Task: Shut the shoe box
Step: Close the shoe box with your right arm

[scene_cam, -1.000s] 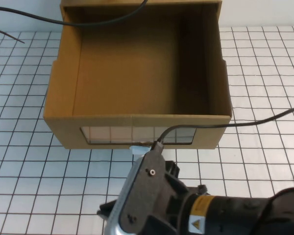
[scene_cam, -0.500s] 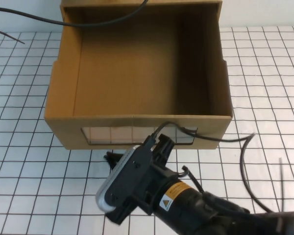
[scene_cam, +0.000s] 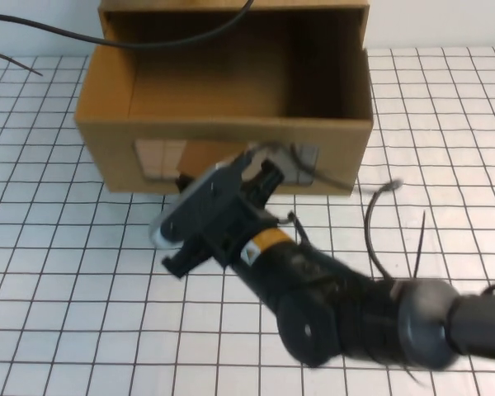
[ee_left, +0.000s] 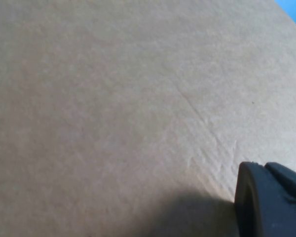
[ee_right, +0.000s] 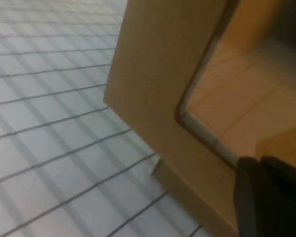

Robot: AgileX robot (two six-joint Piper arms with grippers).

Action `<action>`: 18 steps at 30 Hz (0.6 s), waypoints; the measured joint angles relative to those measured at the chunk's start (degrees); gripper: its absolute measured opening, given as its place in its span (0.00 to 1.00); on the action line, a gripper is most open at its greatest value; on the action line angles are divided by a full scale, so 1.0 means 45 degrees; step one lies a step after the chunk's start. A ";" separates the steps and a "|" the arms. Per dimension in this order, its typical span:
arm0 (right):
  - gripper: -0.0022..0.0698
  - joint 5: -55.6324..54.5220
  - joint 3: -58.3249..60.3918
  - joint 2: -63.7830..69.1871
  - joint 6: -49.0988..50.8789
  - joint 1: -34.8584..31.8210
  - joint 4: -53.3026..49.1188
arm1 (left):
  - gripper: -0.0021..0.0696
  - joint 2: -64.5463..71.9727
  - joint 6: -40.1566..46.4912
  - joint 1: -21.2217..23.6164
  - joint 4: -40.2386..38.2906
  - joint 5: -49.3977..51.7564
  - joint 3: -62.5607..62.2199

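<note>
The shoe box (scene_cam: pixel 106 106) is a brown cardboard drawer standing at the back of the gridded table, its top open and its inside bare. Its front wall has a clear window (scene_cam: pixel 158 157). My right gripper (scene_cam: pixel 260 172) is shut and pressed against that front wall at the window's lower edge, covering the pull tab. The right wrist view shows the window's corner (ee_right: pixel 187 116) and the brown front (ee_right: pixel 153 74) close up. My left gripper (ee_left: pixel 274 200) shows only as a dark piece lying against plain cardboard (ee_left: pixel 113 98) that fills the left wrist view.
The white gridded table (scene_cam: pixel 49 272) spreads left, right and in front of the box. A black cable (scene_cam: pixel 66 33) crosses the box's back left corner. My right arm's cable (scene_cam: pixel 379 214) loops beside the arm.
The drawer's front has slid away from me toward the back of the table, so less of the inside shows. My right gripper has advanced with it, after coming up against the front.
</note>
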 joint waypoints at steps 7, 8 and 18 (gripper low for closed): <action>0.01 0.1405 -0.2215 0.0790 0.0000 -0.1325 -0.0551 | 0.02 0.0056 0.0000 0.0000 -0.0104 0.0006 -0.0008; 0.01 0.1617 -0.2554 0.0977 0.0000 -0.1506 -0.0647 | 0.02 0.0110 0.0000 0.0000 -0.0161 0.0006 -0.0030; 0.01 0.3025 -0.5681 0.2710 0.0000 -0.2901 -0.0922 | 0.02 0.0262 0.0048 0.0000 -0.0661 -0.0099 -0.0030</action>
